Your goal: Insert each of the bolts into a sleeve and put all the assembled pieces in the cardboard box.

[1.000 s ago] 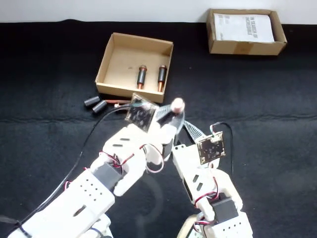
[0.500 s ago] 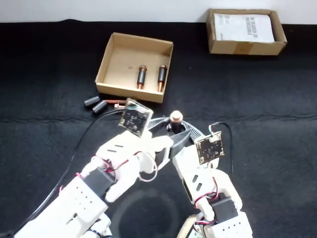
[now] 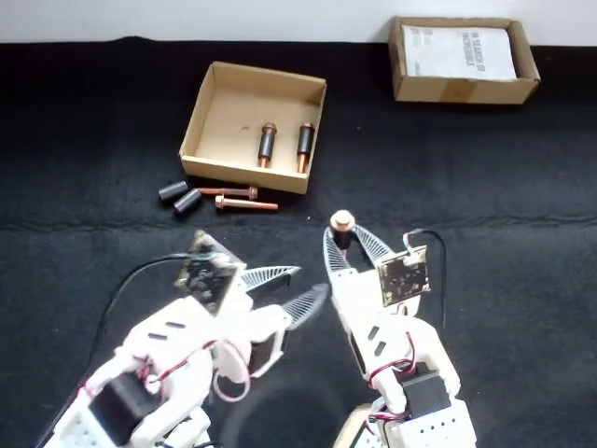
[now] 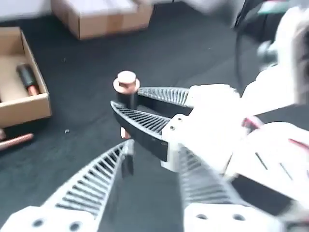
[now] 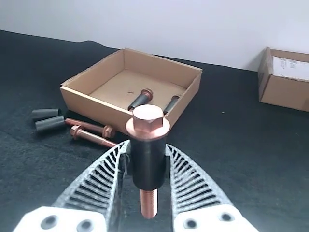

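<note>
My right gripper (image 3: 342, 245) (image 5: 147, 162) is shut on a black sleeve with a copper bolt (image 3: 341, 222) (image 5: 147, 145) through it. The piece stands upright, head up, above the mat in front of the cardboard box (image 3: 229, 117) (image 5: 116, 84). Two assembled pieces (image 3: 268, 145) (image 3: 304, 147) lie inside that box. Two loose sleeves (image 3: 181, 196) (image 5: 47, 119) and two bare bolts (image 3: 241, 198) (image 5: 91, 131) lie just outside its front wall. My left gripper (image 3: 306, 282) (image 4: 154, 154) stands open and holds nothing, a little nearer than the held piece (image 4: 126, 92).
A second cardboard box (image 3: 462, 58) with a printed sheet inside sits at the back right. Black mat covers the table, and both arms crowd its near middle.
My left gripper has let go of the bolt and sleeve, opened, and pulled back towards the near left. The right gripper keeps the assembled piece and now holds it alone.
</note>
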### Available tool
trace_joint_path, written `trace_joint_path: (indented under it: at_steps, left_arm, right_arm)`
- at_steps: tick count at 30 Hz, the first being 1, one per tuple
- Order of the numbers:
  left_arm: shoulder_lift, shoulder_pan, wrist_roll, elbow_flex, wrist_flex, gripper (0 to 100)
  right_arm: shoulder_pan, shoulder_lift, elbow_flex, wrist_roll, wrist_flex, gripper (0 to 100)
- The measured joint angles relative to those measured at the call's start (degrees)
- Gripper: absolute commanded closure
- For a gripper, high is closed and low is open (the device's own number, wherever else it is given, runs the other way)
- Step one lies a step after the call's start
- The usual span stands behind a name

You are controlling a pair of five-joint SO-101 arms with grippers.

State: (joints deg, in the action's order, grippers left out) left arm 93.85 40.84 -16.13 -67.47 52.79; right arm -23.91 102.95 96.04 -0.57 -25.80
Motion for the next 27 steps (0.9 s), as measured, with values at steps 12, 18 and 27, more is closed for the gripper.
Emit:
trace_joint_path:
  at_steps: [12,18,27]
  left_arm:
    - [8.88,-15.56,6.42,2.55,-1.23,99]
    - [9.23,-33.85,6.51,-1.58,-1.49,99]
    - [9.23,-47.56,6.42,-11.43,-1.49,99]
  right_arm:
    - [2.20,0.00,-4.31,0.00,-10.29,99.1]
    - [2.11,-2.64,-14.51,-1.76,-16.62,99.1]
    - [2.11,-27.96,-43.25,-2.55,-21.36,99.1]
